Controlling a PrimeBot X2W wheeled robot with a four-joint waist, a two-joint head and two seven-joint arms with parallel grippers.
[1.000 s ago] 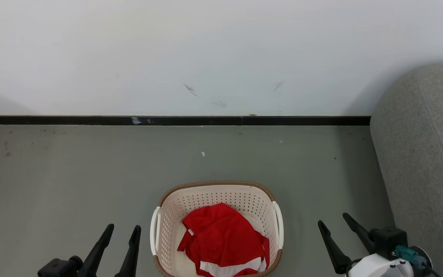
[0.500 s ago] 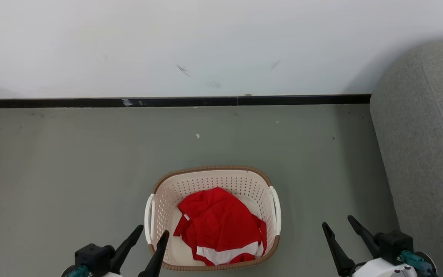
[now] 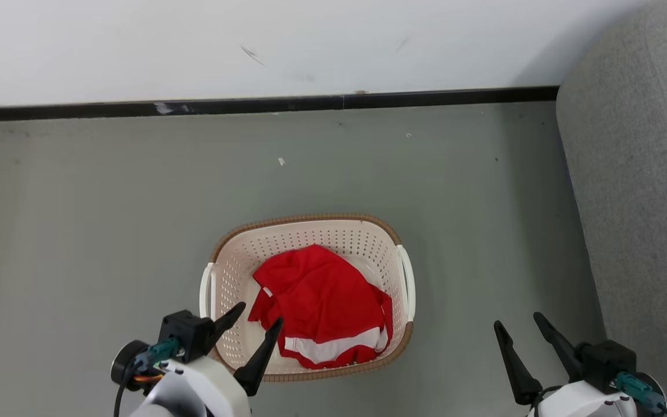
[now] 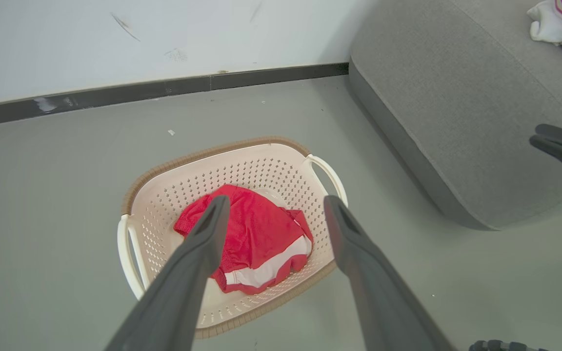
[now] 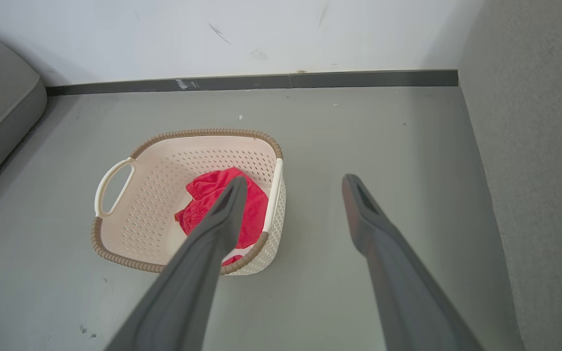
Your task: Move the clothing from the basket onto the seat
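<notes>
Since a second ago the head camera has tipped down, so the wall (image 3: 310, 35) and the dark skirting (image 3: 252, 107) sit higher in its view. Measured against the basket (image 3: 304, 219), the left pincer (image 3: 261, 313) has come in from the floor (image 3: 79, 202) on the basket's left. Its tips now hang over the basket's near left corner. The right pincer (image 3: 517, 319) stands much as it did, over bare floor between the basket and the seat (image 3: 640, 174).

Both pincers are spread wide with nothing between their fingers, and neither touches the clothing (image 3: 322, 301).

The clothing lies crumpled on the basket's bottom, towards the near right side. It is bright red, with a white band along its near edge. In the left wrist view it shows between and just beyond that pincer's fingers.

The basket stands upright on the floor, apart from the seat on the robot's right. The left wrist view shows another red-and-white garment (image 4: 561, 24) lying on the seat's far part.
</notes>
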